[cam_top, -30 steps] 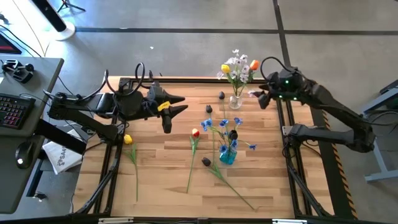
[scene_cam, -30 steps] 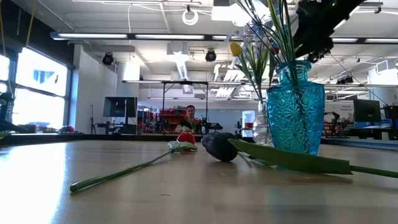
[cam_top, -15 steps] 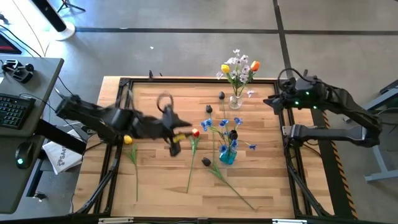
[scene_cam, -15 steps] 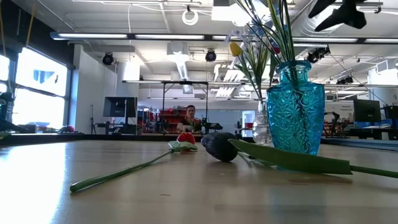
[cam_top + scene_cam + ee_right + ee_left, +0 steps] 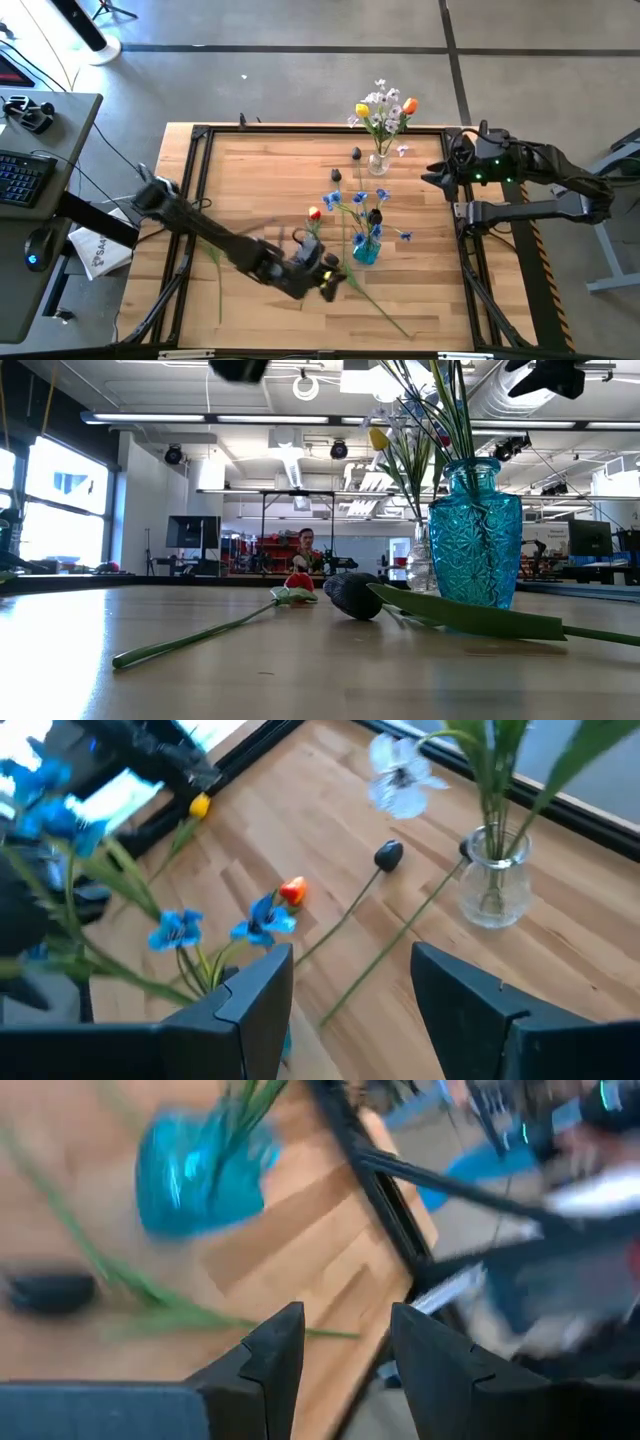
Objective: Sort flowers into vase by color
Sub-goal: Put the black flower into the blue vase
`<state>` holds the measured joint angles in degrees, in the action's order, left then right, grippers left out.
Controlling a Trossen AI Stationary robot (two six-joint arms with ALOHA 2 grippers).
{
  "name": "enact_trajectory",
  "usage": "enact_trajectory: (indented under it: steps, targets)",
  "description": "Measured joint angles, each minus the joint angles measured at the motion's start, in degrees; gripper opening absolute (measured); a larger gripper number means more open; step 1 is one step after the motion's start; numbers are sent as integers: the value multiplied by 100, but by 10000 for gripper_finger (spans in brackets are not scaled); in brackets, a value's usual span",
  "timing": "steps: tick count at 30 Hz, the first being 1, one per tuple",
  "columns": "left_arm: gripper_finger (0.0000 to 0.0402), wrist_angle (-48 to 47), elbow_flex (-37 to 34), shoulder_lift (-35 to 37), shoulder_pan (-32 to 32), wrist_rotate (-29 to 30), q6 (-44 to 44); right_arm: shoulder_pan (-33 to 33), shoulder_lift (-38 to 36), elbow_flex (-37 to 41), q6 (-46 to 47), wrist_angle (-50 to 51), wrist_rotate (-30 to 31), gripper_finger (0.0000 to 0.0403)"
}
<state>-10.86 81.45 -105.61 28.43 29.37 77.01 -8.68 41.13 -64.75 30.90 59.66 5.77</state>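
Left arm reaching low for a loose tulip

The left gripper [image 5: 325,280], fingers apart and empty, is hovering near the dark tulip [image 5: 331,260] lying beside the blue vase [image 5: 366,252] (light, floppy stem; pinch mid-stem); farther off, the right gripper [image 5: 435,172] is waiting open.

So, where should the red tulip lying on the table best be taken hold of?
On the thin stem a little below the head of the red tulip, coming straight down with fingers across it. It lies flat on the table, and the blue vase stands close beside, so sideways looks risky.
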Motion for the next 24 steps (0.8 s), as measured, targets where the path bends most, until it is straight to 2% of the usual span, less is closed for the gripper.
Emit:
enact_trajectory:
  steps: [3,5,10,15,19,24]
  targets:
    - [124,-22,304,-622,-25,-69,1449,44,-38,0,-240,123,-31,199]
    - [109,-423,633,-981,-45,-230,2087,63,-57,0,-345,189,-30,199]
    - [64,-1890,1595,-1689,-118,-1000,3104,62,-103,0,-537,353,-32,199]
    - [37,-1721,1758,-2055,-181,-1276,3951,61,-145,2,-538,410,-73,199]
    - [46,-1765,1751,-2225,-312,-1528,4094,61,-193,2,-542,435,-224,199]
    - [101,-1674,1751,-2193,-498,-1539,3875,61,-256,2,-547,450,-333,199]
